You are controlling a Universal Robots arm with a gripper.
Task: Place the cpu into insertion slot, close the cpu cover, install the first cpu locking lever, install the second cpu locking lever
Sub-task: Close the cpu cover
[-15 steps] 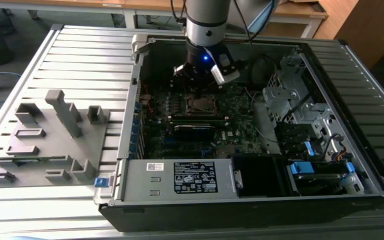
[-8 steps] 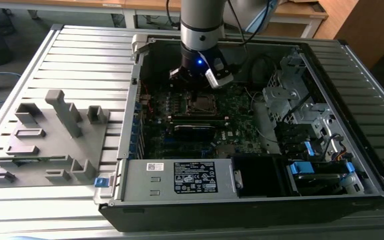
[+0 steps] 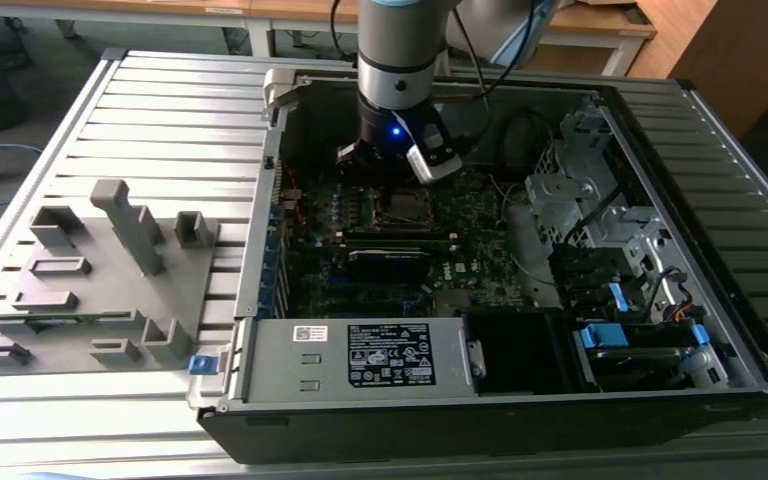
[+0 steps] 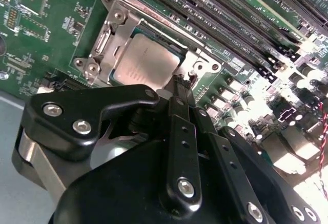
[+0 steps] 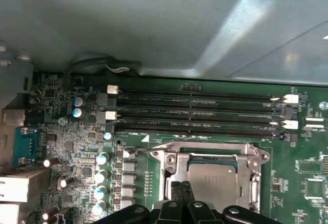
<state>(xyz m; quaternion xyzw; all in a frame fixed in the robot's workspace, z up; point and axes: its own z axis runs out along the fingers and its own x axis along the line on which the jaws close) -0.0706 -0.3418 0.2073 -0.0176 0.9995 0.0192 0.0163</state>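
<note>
And here's the claw (image 4: 180, 82), down inside the open computer case (image 3: 704, 120), right over the green motherboard (image 4: 41, 44). Its two slim black fingers (image 5: 175, 193) are pressed together, with no gap at the tips, and I can't make out anything pinched between them. The tips sit at the edge of the cpu cover (image 4: 200, 59), touching it or just off it, hard to call.

Just beyond the fingertips lies the cpu (image 4: 146, 60), grey top up, seated flat in the insertion slot (image 3: 404, 206). The silver cover is lying down around it, and the chip shows through its window. Whether either locking lever is latched, I can't tell.

Farther out from the claw, past the socket, the long black memory slots (image 5: 200, 114) run side by side.

In the exterior view the arm (image 3: 398, 50) comes straight down into the case, a blue light (image 3: 395, 130) glowing just above the claw.
</note>
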